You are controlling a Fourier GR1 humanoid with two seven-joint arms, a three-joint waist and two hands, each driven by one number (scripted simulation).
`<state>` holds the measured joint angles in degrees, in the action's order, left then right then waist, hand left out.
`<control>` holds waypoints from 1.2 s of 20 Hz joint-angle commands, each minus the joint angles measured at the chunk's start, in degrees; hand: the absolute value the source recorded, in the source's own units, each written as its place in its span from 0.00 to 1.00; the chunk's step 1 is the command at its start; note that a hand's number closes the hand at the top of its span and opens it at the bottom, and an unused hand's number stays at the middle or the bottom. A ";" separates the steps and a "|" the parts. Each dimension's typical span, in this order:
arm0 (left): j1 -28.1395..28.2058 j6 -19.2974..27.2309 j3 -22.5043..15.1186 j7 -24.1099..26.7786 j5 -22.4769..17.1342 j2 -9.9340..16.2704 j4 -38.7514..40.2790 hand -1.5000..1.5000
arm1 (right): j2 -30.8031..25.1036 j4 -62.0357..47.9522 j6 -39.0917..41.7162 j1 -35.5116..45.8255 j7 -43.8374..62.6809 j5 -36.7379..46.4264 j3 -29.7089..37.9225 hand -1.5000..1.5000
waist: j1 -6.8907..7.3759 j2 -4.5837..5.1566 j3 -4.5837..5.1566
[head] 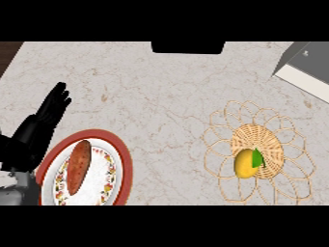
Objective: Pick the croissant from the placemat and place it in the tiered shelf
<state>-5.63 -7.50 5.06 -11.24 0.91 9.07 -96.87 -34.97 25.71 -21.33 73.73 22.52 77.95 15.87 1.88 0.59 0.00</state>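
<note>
Nearest to us, at the view's lower left, we see a round plate (121,166) with a red rim and a flowered border on the pale marbled counter (159,106). On the plate lies a long reddish-brown item (78,166), running lengthwise and tilted a little; it looks more like a sausage or sweet potato than pastry, and we cannot tell what it is.

Just beside the plate's left edge is the left hand (24,140), black, rising from a grey forearm (6,195) at the lower left corner. Its fingers (53,103) are stretched straight, pointing up and to the right, holding nothing; the palm sits near the plate's rim, though we cannot tell if it touches. The right hand shows nowhere.

To the right, well apart from the plate, a woven wicker placemat (227,123) with looped edges lies flat on the counter. On its dense middle sits 1 yellow, lemon-like fruit (245,164) with a green leaf (258,157). We see no croissant on it.

Farther off, at the upper right corner, a grey and white slanted structure (316,72) enters the view; we cannot tell whether it is the shelf. At the far middle edge sits a dark block (188,47).
</note>
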 commanded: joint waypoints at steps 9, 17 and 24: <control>-1.84 -0.29 1.19 1.05 0.01 0.53 2.61 0.50 | -1.27 -8.39 5.54 -2.22 -5.47 -3.14 1.97 1.00 | -0.43 0.00 -0.02; -0.11 -1.25 2.33 0.65 -1.28 1.51 0.24 0.50 | -5.27 -5.46 -8.48 -6.31 11.87 0.48 2.68 1.00 | -0.45 -0.10 -0.01; 0.25 1.25 0.08 0.62 1.43 -0.98 0.42 0.50 | -9.15 -12.83 19.61 -5.51 8.92 9.60 -7.17 0.00 | -1.29 -0.53 0.04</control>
<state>-5.42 -7.43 6.09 -10.61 1.17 9.26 -96.35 -43.28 13.34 -9.36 67.16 31.63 86.36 10.30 0.90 0.31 0.15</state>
